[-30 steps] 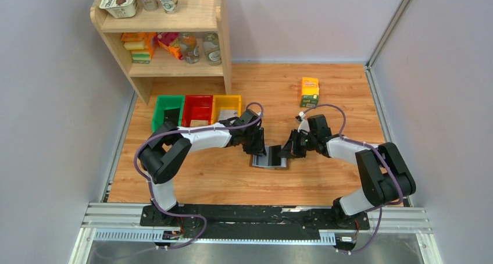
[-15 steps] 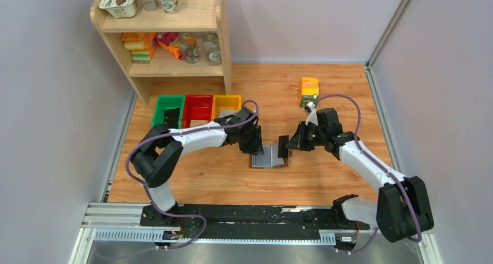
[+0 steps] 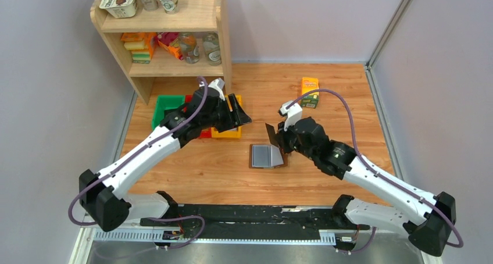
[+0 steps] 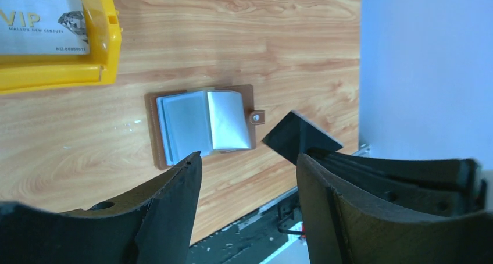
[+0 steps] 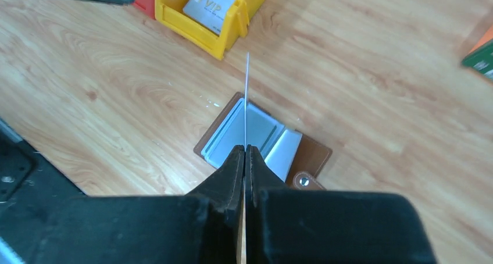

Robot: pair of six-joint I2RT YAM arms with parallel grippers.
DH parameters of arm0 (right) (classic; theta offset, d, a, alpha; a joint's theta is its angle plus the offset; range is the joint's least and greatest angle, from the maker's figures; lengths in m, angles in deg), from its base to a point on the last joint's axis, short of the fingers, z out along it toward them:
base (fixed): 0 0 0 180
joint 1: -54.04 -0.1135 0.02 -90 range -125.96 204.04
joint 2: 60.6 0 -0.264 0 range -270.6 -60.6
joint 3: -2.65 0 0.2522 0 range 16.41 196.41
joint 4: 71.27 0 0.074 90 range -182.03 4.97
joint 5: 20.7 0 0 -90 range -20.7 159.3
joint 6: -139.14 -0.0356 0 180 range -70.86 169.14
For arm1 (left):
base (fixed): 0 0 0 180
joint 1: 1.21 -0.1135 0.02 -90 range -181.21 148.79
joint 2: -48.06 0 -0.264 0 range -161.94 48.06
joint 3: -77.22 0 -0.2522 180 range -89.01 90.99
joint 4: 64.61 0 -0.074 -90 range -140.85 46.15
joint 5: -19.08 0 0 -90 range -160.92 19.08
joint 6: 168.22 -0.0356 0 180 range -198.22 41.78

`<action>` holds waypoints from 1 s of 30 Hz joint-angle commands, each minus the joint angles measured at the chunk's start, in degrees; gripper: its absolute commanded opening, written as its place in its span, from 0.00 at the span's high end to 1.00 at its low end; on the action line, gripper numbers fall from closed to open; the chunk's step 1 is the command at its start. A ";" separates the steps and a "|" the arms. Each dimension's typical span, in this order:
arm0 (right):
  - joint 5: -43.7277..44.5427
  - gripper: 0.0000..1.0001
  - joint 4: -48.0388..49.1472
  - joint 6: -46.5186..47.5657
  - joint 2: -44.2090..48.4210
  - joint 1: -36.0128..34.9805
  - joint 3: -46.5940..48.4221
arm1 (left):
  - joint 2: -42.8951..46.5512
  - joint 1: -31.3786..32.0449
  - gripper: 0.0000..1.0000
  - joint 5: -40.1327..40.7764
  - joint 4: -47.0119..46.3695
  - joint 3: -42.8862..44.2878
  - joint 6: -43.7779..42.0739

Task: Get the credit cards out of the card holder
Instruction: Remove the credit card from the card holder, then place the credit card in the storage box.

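step: one card is out; judged next is carrying it off to a bin
right gripper (image 5: 245, 153): pressed together on a thin dark card (image 5: 246, 101), pinched at its lower edge, card upright and raised above the holder
left gripper (image 4: 249, 159): spread wide, holding nothing, up over the bins, well apart from the holder
card holder (image 4: 200, 127): lying open flat on the worktop (image 3: 325, 101), pale sleeves up, clasp tab toward the right arm, nothing touching it
how to do it well: keep the pinch firm, since the card is thin, slick and caught by only a small strip. Lift it fully clear of the sleeves before moving sideways, or the loose holder may drag along. The holder is unpinned now, so the next pull probably needs the left gripper pressing it down first.
count, holder: one
count, cards: two seen, the dark one pinched and a pale VIP card (image 5: 212, 2) in the yellow bin (image 5: 192, 28). Can't tell if any are left in the sleeves.
count, bins: three, green bin (image 3: 164, 110), red bin (image 5: 143, 5) mostly hidden, and the yellow
count, carton (image 3: 310, 92): one, far side, not involved
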 commanded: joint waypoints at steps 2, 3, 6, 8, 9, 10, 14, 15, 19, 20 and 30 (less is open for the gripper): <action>23.77 1.00 8.73 13.11 -0.70 -11.12 1.56 | 5.60 -0.42 0.31 0.69 2.14 -0.63 5.51; 26.58 1.00 10.22 15.65 -1.58 -13.48 1.48 | 6.12 -0.42 0.31 0.34 2.05 -0.46 5.86; 33.35 1.00 15.32 20.93 -3.77 -18.76 1.04 | 6.31 -0.42 0.31 -1.16 0.73 -0.02 7.44; 36.43 1.00 17.70 23.92 -5.62 -21.32 1.21 | 5.78 -0.42 0.31 -2.56 -0.32 0.25 8.50; 37.93 1.00 18.84 25.24 -6.58 -22.55 1.30 | 5.43 -0.42 0.31 -3.52 -0.59 0.16 8.68; 39.68 1.00 19.90 27.25 -7.46 -23.95 1.47 | 4.90 -0.42 0.31 -4.14 -1.03 0.42 9.11; 43.21 1.00 25.26 31.22 -10.46 -27.04 1.39 | 3.93 -0.42 0.31 -4.86 -1.56 0.51 10.00; 43.57 1.00 26.14 31.84 -10.81 -27.48 1.39 | 4.02 -0.42 0.31 -4.76 -1.56 0.25 10.26; 44.97 1.00 28.78 34.21 -12.57 -29.24 1.30 | 4.20 -0.42 0.31 -4.85 -2.26 -1.68 11.49; 45.24 1.00 29.31 34.48 -13.01 -29.41 1.39 | 4.02 -0.42 0.31 -5.46 -2.61 -2.03 11.67; 46.91 1.00 31.24 36.50 -17.14 -30.38 1.91 | 4.02 -0.42 0.60 -7.22 -5.69 -5.02 11.32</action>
